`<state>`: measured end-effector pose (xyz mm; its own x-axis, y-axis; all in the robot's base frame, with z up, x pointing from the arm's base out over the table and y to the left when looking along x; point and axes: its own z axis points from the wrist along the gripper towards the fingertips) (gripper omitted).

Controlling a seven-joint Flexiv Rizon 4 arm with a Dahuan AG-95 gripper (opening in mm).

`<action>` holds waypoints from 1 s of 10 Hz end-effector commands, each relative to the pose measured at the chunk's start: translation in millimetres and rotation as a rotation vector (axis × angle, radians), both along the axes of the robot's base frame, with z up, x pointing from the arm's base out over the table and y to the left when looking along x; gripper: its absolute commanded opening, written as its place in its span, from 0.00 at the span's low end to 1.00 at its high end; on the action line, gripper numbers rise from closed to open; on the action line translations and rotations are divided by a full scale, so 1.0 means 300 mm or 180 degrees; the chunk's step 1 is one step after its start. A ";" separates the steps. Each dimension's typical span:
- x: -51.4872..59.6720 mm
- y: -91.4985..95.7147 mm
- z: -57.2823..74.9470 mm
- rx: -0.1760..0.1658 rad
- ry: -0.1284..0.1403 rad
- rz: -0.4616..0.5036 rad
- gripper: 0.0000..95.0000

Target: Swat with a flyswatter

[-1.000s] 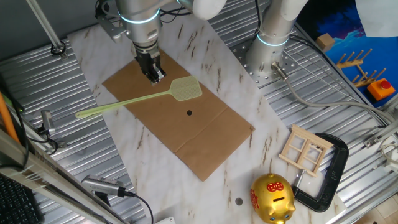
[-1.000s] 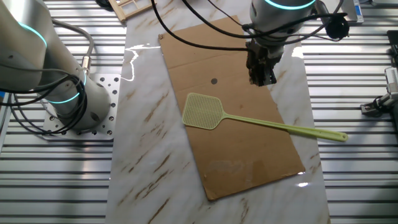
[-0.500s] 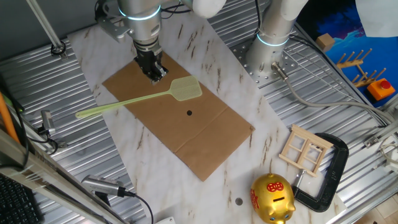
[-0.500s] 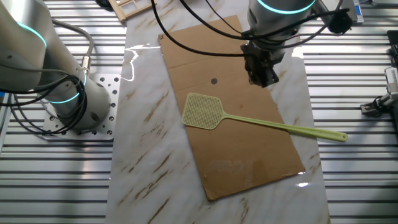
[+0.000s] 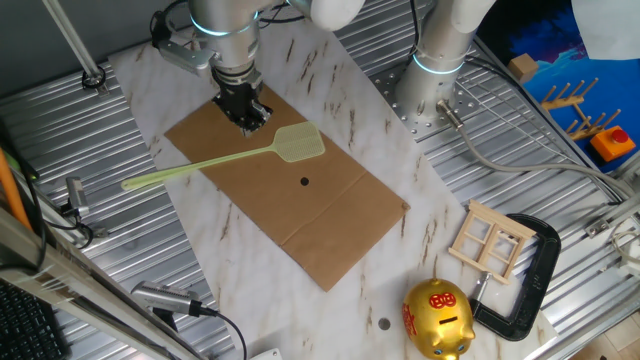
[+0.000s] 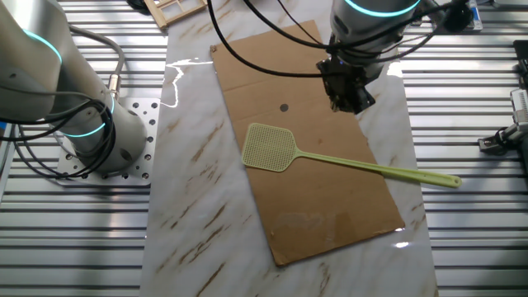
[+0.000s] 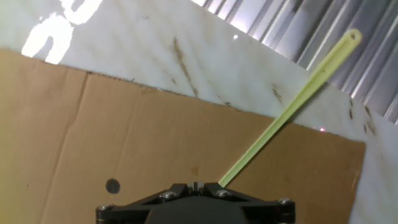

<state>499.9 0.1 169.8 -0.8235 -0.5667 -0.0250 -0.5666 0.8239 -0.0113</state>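
The pale yellow-green flyswatter (image 5: 222,160) lies flat on a brown cardboard sheet (image 5: 330,215). Its mesh head (image 5: 299,145) points right and its long handle runs out over the marble to the left. In the other fixed view the flyswatter (image 6: 346,161) has its head (image 6: 270,148) to the left. In the hand view only the handle (image 7: 292,109) shows. My gripper (image 5: 247,117) hovers over the cardboard just behind the handle, near the head, apart from it. Its jaws are shut and hold nothing. It also shows in the other fixed view (image 6: 351,103) and the hand view (image 7: 194,185).
A small black dot (image 5: 304,182) marks the cardboard near the swatter's head. A second robot base (image 5: 432,85) stands at the back right. A gold piggy bank (image 5: 437,318), a black clamp (image 5: 530,275) and a wooden frame (image 5: 490,240) lie at the front right.
My gripper has turned a little about its own axis and stayed over the same spot. The flyswatter has not moved.
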 end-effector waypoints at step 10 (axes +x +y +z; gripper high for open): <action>0.000 0.000 0.001 0.0213 0.0071 -0.2353 0.00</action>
